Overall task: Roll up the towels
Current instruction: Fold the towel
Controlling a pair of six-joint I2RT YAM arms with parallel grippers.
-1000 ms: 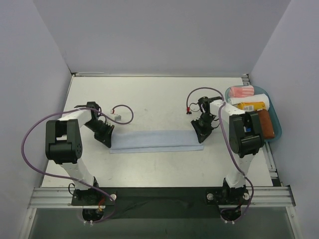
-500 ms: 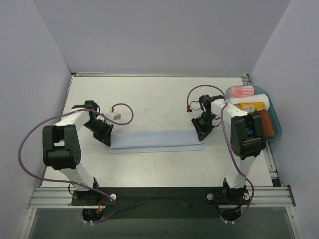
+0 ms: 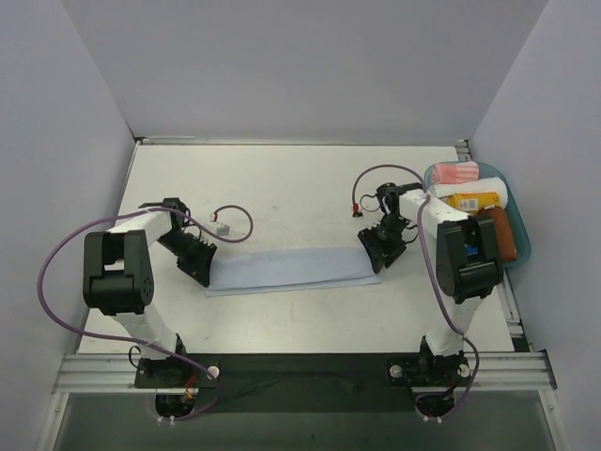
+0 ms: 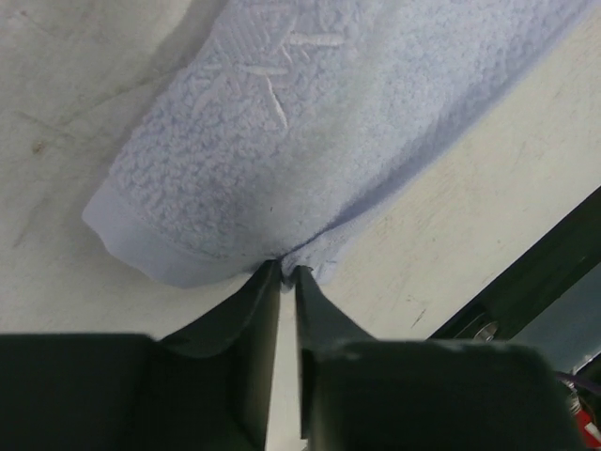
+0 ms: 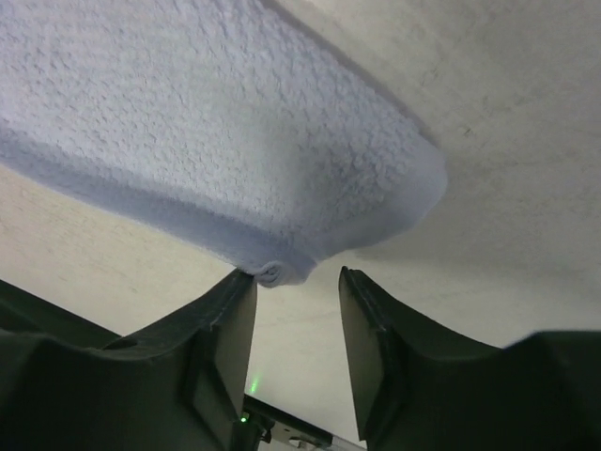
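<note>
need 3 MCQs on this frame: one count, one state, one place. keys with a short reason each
1. How many towels lie on the table?
A. none
B. one
C. three

2. The blue towel is
A. flat, folded into a long strip
B. rolled up
C. bunched in a heap

3. Where is the brown towel?
A. on the table
B. on the blue towel
C. in the tray

Key:
1 B: only the blue towel lies on the table.
2 A: the top view shows it as a flat, long strip with no roll started.
3 C: it sits with other cloths in the tray at the table's right edge.
</note>
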